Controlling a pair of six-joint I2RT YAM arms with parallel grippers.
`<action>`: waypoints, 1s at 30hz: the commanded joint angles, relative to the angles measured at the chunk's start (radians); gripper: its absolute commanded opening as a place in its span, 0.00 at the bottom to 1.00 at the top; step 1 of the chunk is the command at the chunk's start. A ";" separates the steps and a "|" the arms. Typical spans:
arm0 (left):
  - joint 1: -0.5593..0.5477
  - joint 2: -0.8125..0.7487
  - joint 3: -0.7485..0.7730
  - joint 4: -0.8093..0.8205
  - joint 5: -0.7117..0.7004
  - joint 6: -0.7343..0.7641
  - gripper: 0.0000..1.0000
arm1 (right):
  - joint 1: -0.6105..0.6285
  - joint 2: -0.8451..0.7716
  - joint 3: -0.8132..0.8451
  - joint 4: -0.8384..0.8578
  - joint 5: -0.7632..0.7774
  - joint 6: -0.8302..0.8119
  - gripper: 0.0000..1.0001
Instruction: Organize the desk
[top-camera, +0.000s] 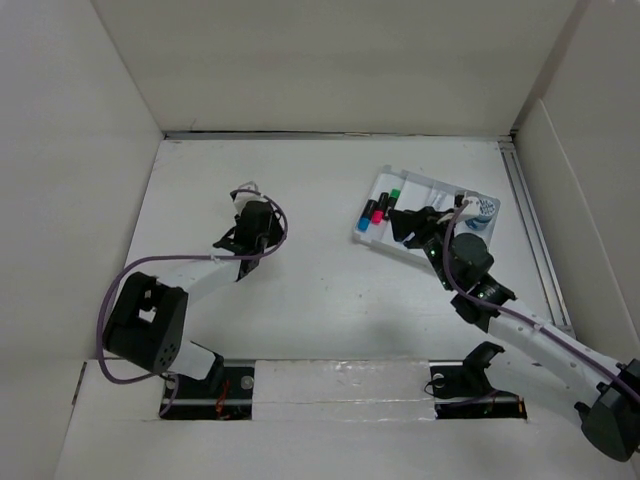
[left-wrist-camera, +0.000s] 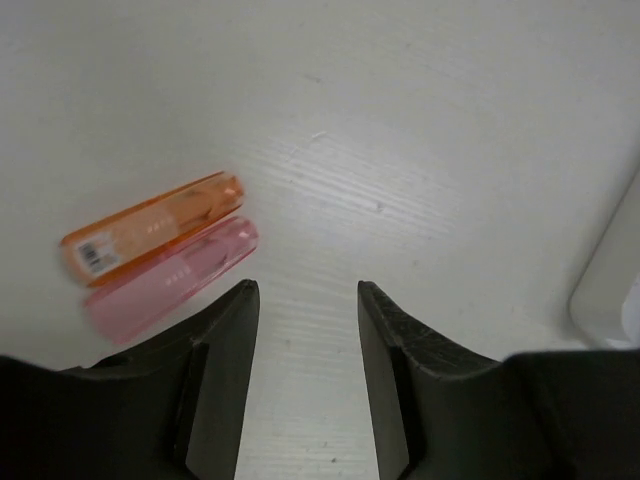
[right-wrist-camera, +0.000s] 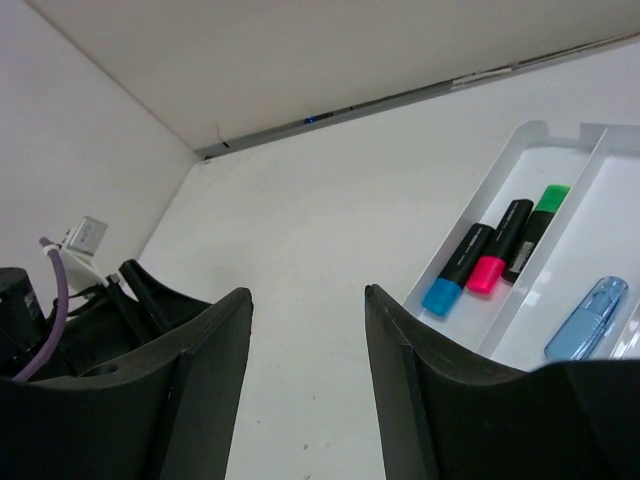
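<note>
Desk (top-camera: 320, 300) spreads white under both arms, beneath and ahead of each gripper. Left gripper (left-wrist-camera: 308, 290) hovers low over it, jaws apart, nothing between them. Just off its left fingertip lies a pink translucent case (left-wrist-camera: 170, 278), and touching that on the far side is an orange translucent case (left-wrist-camera: 150, 228), the two side by side. Over to the right gripper (right-wrist-camera: 308, 295): jaws spread too, and empty. Ahead and to its right sits the white compartment tray (right-wrist-camera: 520, 150), with blue (right-wrist-camera: 455, 272), pink (right-wrist-camera: 497, 250) and green (right-wrist-camera: 535, 225) highlighters in one slot and a blue correction tape (right-wrist-camera: 585, 318) in the next.
</note>
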 joint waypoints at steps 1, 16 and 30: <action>-0.011 -0.090 -0.029 0.007 -0.128 -0.037 0.41 | -0.008 0.028 0.062 0.052 -0.032 -0.002 0.54; 0.070 0.109 0.076 -0.071 -0.133 -0.013 0.43 | -0.017 0.070 0.081 0.040 -0.035 -0.020 0.55; 0.070 0.131 0.024 -0.074 -0.075 -0.016 0.41 | -0.017 0.078 0.082 0.040 -0.040 -0.020 0.55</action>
